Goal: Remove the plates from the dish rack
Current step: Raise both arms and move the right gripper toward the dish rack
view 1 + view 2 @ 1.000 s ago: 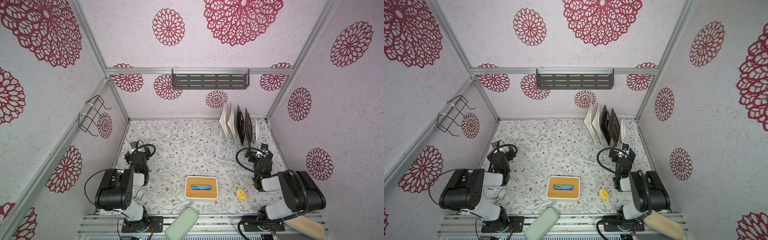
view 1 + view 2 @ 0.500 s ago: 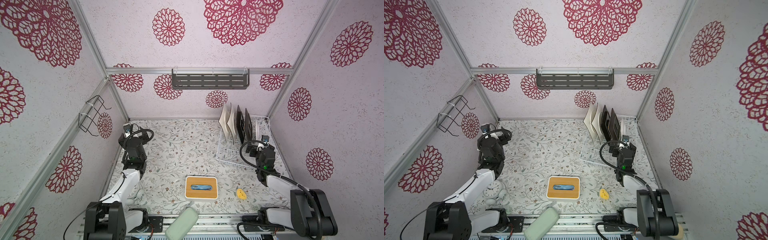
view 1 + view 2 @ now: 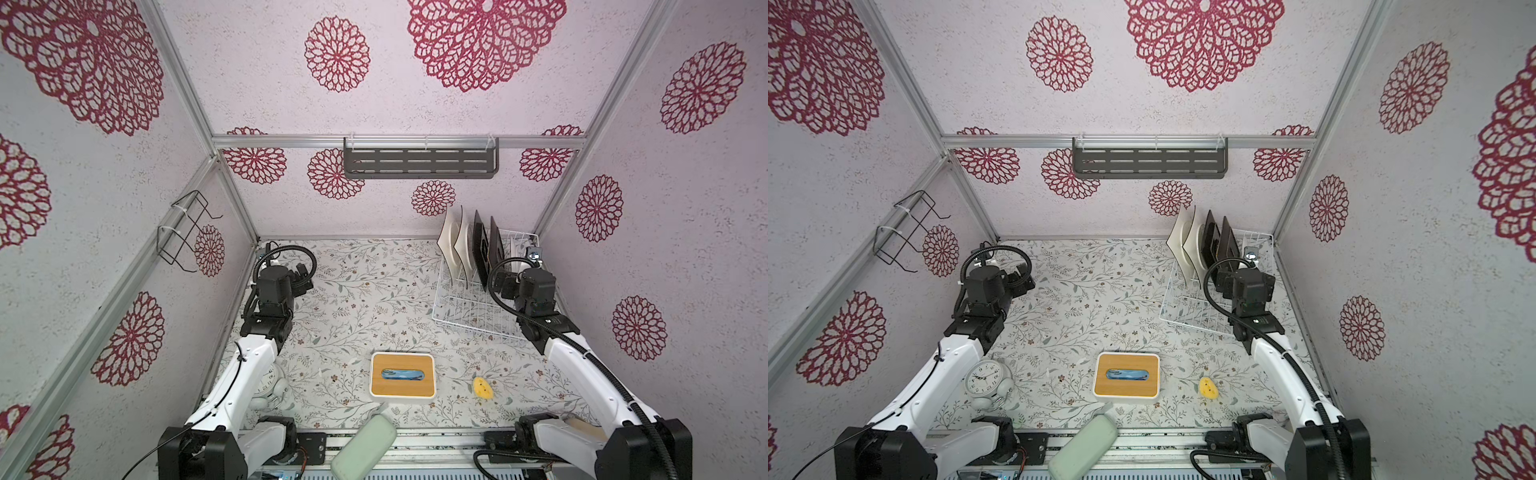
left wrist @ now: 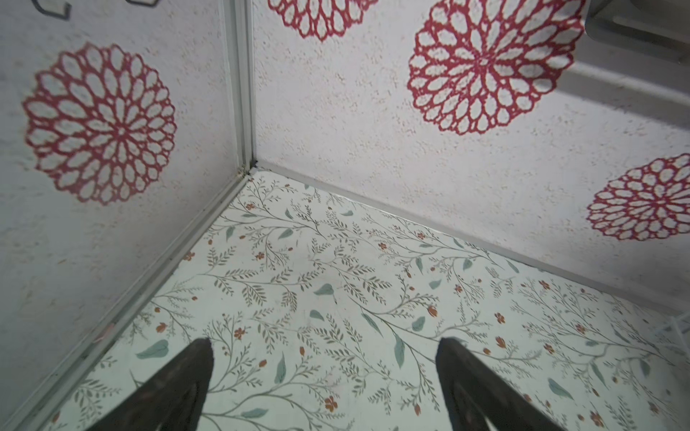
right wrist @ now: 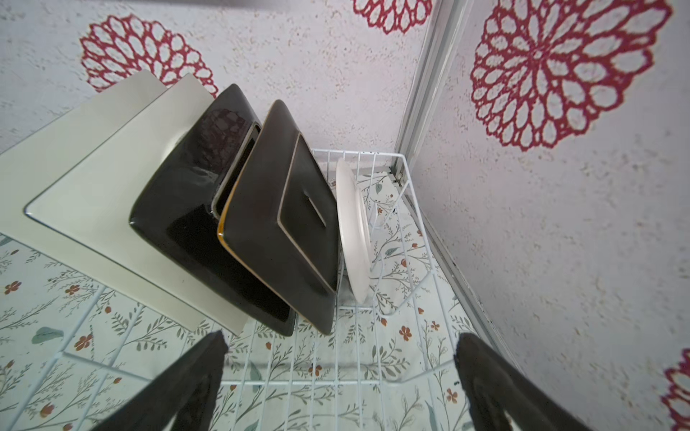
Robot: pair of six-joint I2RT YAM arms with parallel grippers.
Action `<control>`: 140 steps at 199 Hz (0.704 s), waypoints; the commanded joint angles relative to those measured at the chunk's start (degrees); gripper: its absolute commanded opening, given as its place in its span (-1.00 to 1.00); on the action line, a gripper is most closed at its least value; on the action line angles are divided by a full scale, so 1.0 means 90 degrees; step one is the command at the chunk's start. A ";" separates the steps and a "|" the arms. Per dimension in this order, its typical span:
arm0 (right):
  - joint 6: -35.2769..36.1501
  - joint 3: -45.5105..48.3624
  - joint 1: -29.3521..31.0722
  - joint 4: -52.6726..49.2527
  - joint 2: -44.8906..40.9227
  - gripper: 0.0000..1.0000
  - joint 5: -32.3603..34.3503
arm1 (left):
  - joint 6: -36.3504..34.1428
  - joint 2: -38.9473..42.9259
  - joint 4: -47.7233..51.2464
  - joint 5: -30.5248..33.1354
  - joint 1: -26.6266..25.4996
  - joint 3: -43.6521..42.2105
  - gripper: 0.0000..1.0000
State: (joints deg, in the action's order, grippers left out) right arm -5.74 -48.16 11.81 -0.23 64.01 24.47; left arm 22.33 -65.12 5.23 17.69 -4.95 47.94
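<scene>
Right hand [image 5: 341, 337] was wide open and empty. We saw it hang over the near, bare end of the dish rack [image 5: 358, 152], aimed at the plates. All five plates stood on edge in the far part of the rack, none out yet. The round white plate [image 5: 353, 231] was nearest the right wall, then came two dark square plates [image 5: 276, 224], then two cream square plates [image 5: 112, 194]. All leaned the same way, packed close.

Risks, as we judged them:
- **Tipping:** The dark pair overlapped so tightly we couldn't tell if they touched. A finger pushed between them could tip a neighbour and domino the cream ones onto the surface [image 3: 365, 291].
- **Slipping:** The glazed rims looked slick, so a pinch on a thin edge could slip mid-lift.
- **Snagging:** The wire rack looked light, so a plate corner catching a tine could drag or lift the whole rack.
- **Tight space:** The wall just beside the rack left little room for the outer finger at the round plate.
- **No support:** Left hand [image 4: 325, 341], also wide open and empty, sat over bare surface by the far left corner, well apart from the rack. We judged it couldn't steady anything.
- **Cluttered front:** The bamboo-topped tissue box [image 3: 402, 375] and a small yellow item [image 3: 483, 387] lay near the front, and a plate set down carelessly could land on them.
</scene>
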 commanded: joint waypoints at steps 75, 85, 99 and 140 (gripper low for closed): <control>-0.1838 -0.1804 0.1870 -0.2580 0.1496 0.98 0.2332 | 0.0985 -0.0378 0.0762 -0.0967 -0.0075 0.0048 0.95; -0.1876 -0.2097 0.2090 -0.2766 0.1780 0.98 0.2669 | 0.0994 -0.0409 0.0832 -0.1027 -0.0084 0.0096 0.95; -0.1901 -0.2449 0.2334 -0.2959 0.2125 0.98 0.2950 | 0.0976 -0.0439 0.1098 -0.1098 -0.0114 0.0246 0.95; -0.2399 -0.3691 0.2608 -0.3900 0.3054 0.98 0.2978 | 0.0702 -0.0441 0.1943 -0.1103 -0.0264 0.0806 0.95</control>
State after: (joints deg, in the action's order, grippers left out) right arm -22.37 -75.20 34.59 -27.73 89.14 47.24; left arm 30.09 -69.43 18.57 8.62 -6.46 52.14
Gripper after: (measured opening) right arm 0.990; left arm 0.974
